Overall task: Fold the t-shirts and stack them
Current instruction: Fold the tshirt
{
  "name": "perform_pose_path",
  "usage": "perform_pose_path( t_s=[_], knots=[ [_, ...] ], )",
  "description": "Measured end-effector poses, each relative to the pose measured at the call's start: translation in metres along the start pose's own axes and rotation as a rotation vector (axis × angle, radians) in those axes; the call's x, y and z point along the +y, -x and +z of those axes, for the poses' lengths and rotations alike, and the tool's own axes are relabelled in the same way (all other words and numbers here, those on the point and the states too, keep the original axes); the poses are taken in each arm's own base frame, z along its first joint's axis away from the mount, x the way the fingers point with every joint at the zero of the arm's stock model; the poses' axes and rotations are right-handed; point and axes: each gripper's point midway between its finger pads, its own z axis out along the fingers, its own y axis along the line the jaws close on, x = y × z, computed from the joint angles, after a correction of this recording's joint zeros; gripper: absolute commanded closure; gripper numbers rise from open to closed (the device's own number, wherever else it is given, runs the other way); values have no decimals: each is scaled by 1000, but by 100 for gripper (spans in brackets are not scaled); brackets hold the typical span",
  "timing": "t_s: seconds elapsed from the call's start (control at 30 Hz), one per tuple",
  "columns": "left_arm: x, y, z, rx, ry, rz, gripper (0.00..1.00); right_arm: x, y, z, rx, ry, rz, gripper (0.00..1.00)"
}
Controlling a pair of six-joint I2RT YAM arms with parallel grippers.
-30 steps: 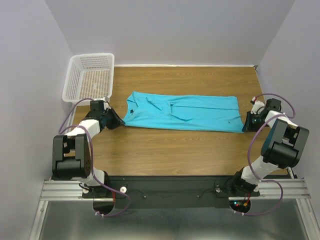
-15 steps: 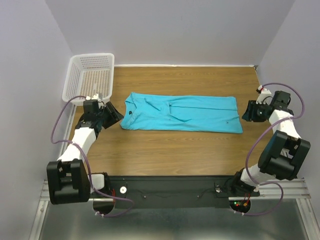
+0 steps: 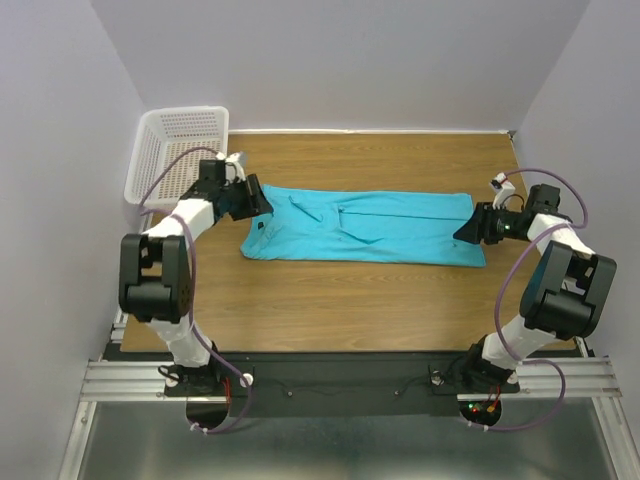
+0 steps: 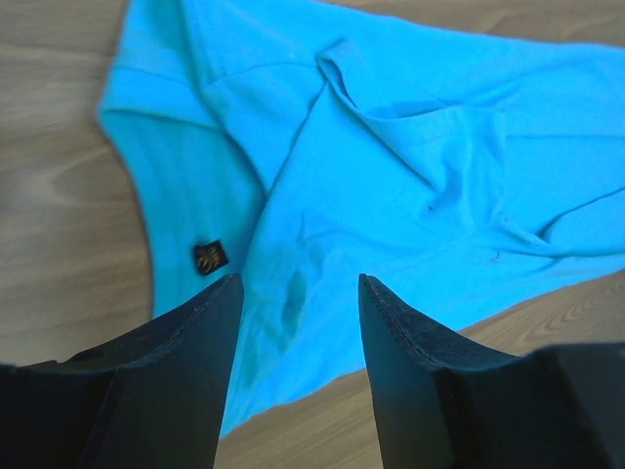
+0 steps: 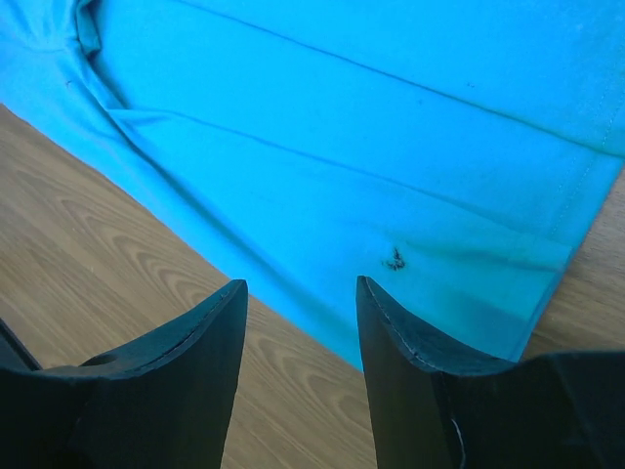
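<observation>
The turquoise t-shirt (image 3: 360, 228) is lying flat as a long, narrow band across the middle of the table (image 3: 350, 300), parallel to its far edge, with the collar end pointing toward the left edge and the hem toward the right. The small dark label (image 4: 207, 258) is showing inside the neck. The left gripper (image 3: 258, 197) is hovering over the collar end, its fingers standing apart and holding nothing. The right gripper (image 3: 466, 230) is hovering over the hem end, its fingers likewise parted and empty. A white mesh basket (image 3: 180, 150) is sitting at the far left corner.
</observation>
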Motion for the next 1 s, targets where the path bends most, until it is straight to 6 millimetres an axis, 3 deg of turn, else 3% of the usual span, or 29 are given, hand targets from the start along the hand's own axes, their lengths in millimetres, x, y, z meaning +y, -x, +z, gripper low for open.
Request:
perform_pose_path(
  t_s=[0.1, 0.2, 0.33, 0.5, 0.6, 0.63, 0.67, 1.0],
  knots=[
    [-8, -10, 31, 82, -4, 47, 41, 0, -1, 1, 1, 8, 5, 46],
    [-17, -12, 49, 123, 3, 97, 42, 0, -1, 2, 2, 13, 8, 46],
    [-24, 2, 67, 116, 15, 148, 44, 0, -2, 3, 4, 15, 11, 47],
    [-24, 13, 82, 127, 30, 169, 62, 0, -3, 3, 6, 16, 14, 47],
    [-27, 13, 87, 139, 29, 170, 82, 0, -3, 3, 6, 16, 15, 47],
    [-28, 11, 89, 150, 28, 172, 96, 0, -3, 3, 6, 16, 15, 47],
    [-30, 9, 92, 161, 27, 170, 100, 0, -3, 3, 6, 16, 15, 47],
    [-40, -17, 107, 248, 74, 169, 100, 0, -3, 3, 6, 15, 18, 47]
  ],
)
